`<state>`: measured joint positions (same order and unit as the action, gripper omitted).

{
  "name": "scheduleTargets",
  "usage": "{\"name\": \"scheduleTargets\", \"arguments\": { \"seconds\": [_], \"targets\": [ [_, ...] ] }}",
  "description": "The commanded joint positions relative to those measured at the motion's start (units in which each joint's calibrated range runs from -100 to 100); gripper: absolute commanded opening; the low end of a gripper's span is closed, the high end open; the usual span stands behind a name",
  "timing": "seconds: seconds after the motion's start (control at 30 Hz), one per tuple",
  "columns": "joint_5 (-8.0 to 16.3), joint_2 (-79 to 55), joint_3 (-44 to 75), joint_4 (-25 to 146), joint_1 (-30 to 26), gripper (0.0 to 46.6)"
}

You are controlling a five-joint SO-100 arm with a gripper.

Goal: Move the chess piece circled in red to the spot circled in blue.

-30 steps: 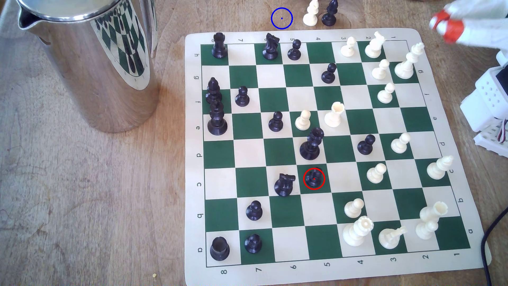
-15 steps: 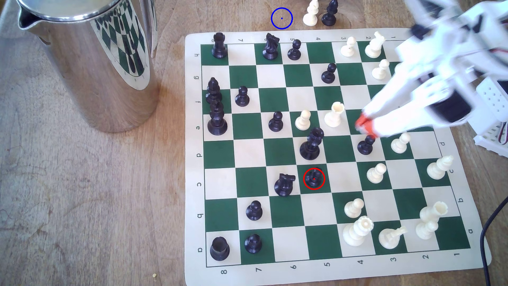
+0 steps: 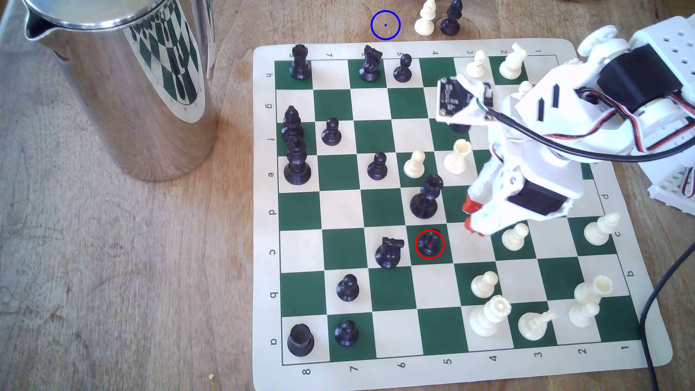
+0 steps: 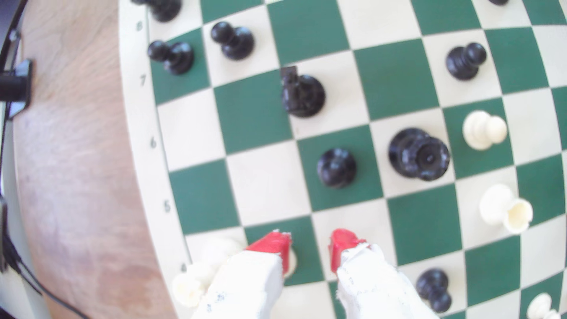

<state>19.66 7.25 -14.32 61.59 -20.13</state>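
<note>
Your gripper (image 4: 310,245) hangs over the board (image 3: 263,210) with its red-tipped jaws parted, nothing between them. The red-circled pawn (image 3: 429,244) stands just ahead of the tips, untouched, on its green square. The blue ring (image 3: 385,25) lies well beyond, on bare wood.

Bright daylight, soft shadows; wrist view blurred, seemingly fisheye-warped at edges.

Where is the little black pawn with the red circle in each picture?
Exterior view: the circled pawn stands on a green square, right of the black knight.
Wrist view: the same pawn stands ahead of the open gripper.
Shared landmark: the tall black queen one square away.
</note>
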Motion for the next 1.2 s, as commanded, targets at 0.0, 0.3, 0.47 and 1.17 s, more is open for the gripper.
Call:
{"name": "scheduleTargets", "arguments": {
  "seconds": [0.0,0.3,0.47,1.17],
  "targets": [
    [0.34,0.31,5.44,-0.5,-0.32,13.5],
    [0.93,-7.59,10.24,1.55,-1.1,14.4],
    [0.59,-9.79,9.97,0.81,-0.4,14.1],
    [-0.73,-16.33,9.7,-3.85,1.63,17.4]
  ]
}}
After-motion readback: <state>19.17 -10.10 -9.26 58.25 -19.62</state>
